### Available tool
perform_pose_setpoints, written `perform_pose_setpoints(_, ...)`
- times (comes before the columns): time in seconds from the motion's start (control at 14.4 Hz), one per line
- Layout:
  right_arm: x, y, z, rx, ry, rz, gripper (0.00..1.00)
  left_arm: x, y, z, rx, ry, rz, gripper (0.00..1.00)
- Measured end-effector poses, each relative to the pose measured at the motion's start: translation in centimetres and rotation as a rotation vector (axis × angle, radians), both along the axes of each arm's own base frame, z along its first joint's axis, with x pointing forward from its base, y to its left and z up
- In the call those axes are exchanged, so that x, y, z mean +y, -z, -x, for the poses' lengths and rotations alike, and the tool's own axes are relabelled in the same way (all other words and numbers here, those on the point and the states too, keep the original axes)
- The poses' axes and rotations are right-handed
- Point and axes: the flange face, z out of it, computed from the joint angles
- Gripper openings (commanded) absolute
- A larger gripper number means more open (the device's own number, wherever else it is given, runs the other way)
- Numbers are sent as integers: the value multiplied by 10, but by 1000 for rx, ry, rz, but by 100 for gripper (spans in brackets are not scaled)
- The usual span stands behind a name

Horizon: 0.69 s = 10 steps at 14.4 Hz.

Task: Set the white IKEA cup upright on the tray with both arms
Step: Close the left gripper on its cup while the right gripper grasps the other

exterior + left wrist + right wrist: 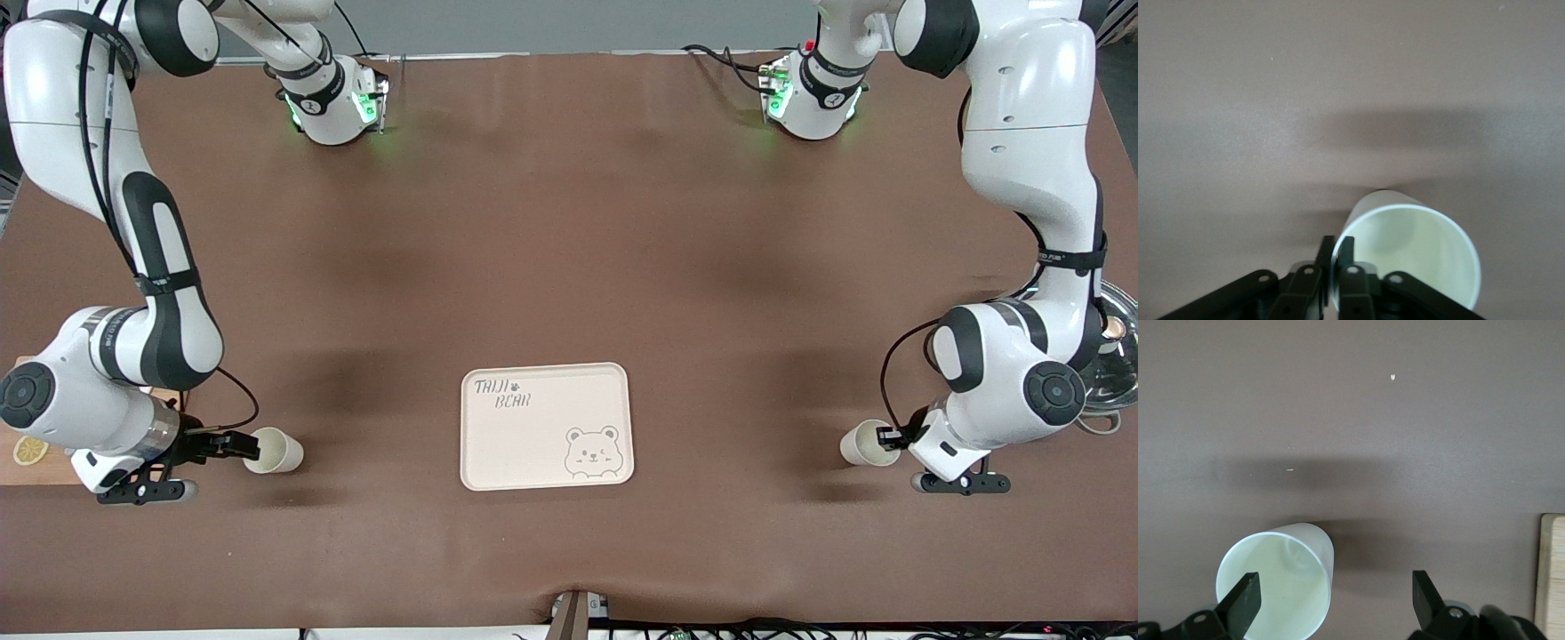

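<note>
Two white tapered plastic cups: one (868, 444) at the left arm's end, its rim pinched by the closed left gripper (889, 436). The other (275, 450) sits by the spread-open right gripper (233, 442), one finger inside. The flat cream bear-print tray (533, 436) lies between, at 6 o'clock on the brown matte table (569, 249). Wooden board (27, 467) under right arm.

You could see one text: two short lines in grey letters on the tray (542, 391), in its corner toward the right arm's end and farther from the front camera, with a small paw mark after the first line. A strap on the left arm (1031, 160) bore small print, too small for you to make out.
</note>
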Motion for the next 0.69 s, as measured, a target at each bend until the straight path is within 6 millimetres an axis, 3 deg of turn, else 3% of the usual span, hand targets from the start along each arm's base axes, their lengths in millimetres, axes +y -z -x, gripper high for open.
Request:
perform_pose_setpoints(0.35, 4, 38, -4, -37, 1, 4, 100, -1, -2, -2, -12, 7, -1, 0)
perform_pose_setpoints(0.69, 5, 40, -5, -39, 0, 4, 100, -16, -30, -7, -48, 28, 4, 0)
